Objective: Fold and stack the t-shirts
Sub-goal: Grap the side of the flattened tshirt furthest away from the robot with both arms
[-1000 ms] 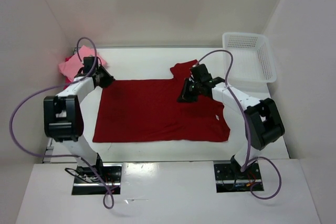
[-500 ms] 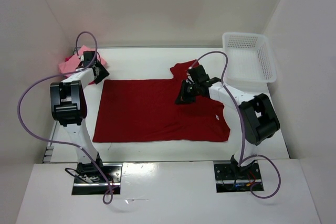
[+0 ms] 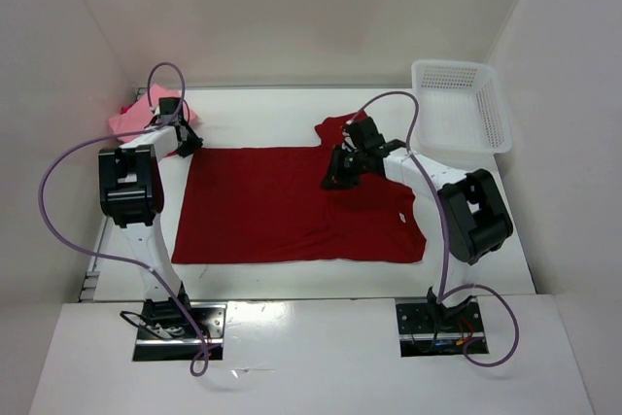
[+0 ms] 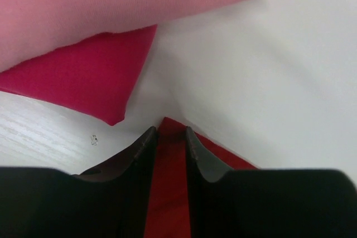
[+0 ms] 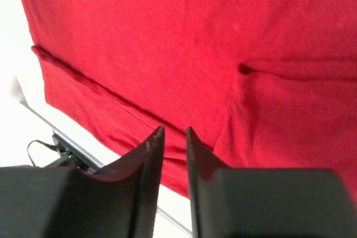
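We judge the limp, light dark crimson t-shirt [image 3: 292,206] best pinched at its upper-left corner, where we cannot tell if the left gripper [image 4: 168,132] has hold; the right gripper [image 5: 174,132] hovers parted.

Entry, hardware only. The left arm [image 3: 124,203] and right arm [image 3: 473,216] were built alike: glossy white shell links alternating with boxy black joint housings. Each was bolted to a black base plate [image 3: 206,323]. Thin black leads [image 3: 131,318] trailed at the left plate, and red and yellow wires [image 3: 449,342] showed at the right one. A purple cable [image 3: 44,191] ran in wide loops from each base to the wrist. The left claw [image 4: 169,136] and right claw [image 5: 173,135] had matte black bodies, each with two black fingers [image 5: 148,160] tapering to thin, slightly curved tips.
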Robot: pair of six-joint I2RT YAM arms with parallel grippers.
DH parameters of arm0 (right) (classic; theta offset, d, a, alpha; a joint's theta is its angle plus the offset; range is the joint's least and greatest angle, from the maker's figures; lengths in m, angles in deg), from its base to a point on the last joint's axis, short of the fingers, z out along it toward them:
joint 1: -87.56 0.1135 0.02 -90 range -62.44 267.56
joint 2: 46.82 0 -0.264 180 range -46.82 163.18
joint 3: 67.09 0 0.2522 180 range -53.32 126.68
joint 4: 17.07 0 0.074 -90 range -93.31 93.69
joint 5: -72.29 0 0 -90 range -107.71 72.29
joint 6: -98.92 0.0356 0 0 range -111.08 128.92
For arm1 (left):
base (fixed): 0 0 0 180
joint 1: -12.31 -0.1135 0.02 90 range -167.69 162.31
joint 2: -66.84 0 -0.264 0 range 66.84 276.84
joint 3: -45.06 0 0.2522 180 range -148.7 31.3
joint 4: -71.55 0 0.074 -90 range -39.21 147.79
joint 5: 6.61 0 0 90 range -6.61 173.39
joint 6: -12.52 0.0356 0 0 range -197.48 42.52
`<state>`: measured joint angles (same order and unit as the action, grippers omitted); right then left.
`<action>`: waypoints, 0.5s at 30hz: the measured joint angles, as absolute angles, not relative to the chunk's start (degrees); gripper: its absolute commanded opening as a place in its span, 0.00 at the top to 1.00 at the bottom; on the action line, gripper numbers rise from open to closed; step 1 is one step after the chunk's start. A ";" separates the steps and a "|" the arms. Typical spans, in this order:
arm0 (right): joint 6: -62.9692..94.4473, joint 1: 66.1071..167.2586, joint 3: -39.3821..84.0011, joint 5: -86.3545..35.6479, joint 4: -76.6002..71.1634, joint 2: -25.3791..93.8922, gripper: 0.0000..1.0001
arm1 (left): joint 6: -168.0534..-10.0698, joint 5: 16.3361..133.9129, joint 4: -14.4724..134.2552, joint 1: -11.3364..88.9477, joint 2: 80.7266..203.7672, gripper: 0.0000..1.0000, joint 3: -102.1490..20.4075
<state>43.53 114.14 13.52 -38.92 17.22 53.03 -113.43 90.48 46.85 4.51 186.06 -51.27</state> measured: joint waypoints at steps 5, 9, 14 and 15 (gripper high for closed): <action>43.23 113.66 17.35 -38.60 17.31 54.54 0.54 | -113.29 89.80 46.63 4.51 186.26 0.82 -51.55; 42.46 110.93 22.27 -37.74 17.22 56.33 0.45 | -113.25 89.36 46.48 4.51 186.41 0.92 -51.55; 40.69 105.16 33.59 -32.41 17.31 63.63 0.43 | -113.27 88.58 46.48 4.51 186.39 0.99 -51.55; 40.10 104.27 36.82 -30.64 17.26 66.01 0.43 | -113.29 88.31 46.56 4.54 186.34 0.99 -51.48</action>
<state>40.10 104.27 36.82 -30.64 17.26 66.01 -113.29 88.31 46.56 4.54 186.34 -51.48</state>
